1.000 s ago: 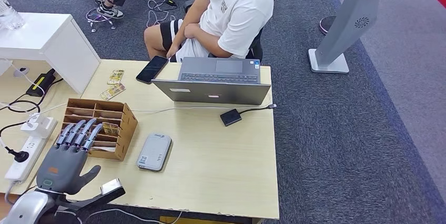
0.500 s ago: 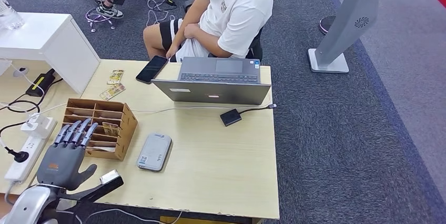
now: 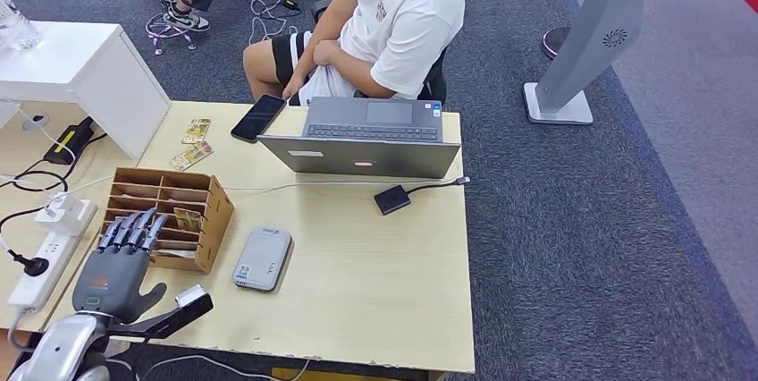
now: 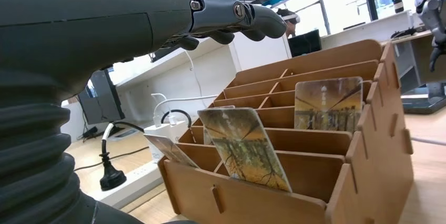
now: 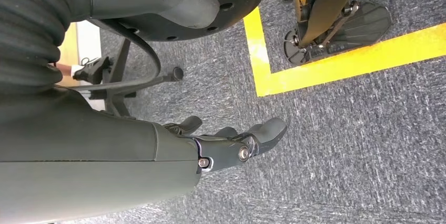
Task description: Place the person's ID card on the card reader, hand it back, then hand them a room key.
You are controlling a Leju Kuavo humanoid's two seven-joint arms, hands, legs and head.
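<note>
At the lower left of the head view, the left robot hand (image 3: 114, 274) hovers flat with fingers stretched out and holding nothing, fingertips over the near edge of the wooden card rack (image 3: 170, 215). Room key cards (image 4: 244, 148) stand upright in its slots. Right of it the grey card reader (image 3: 263, 258) lies on the worktop (image 3: 375, 283). The right robot hand (image 5: 231, 142) hangs over carpet, fingers loosely extended, empty.
</note>
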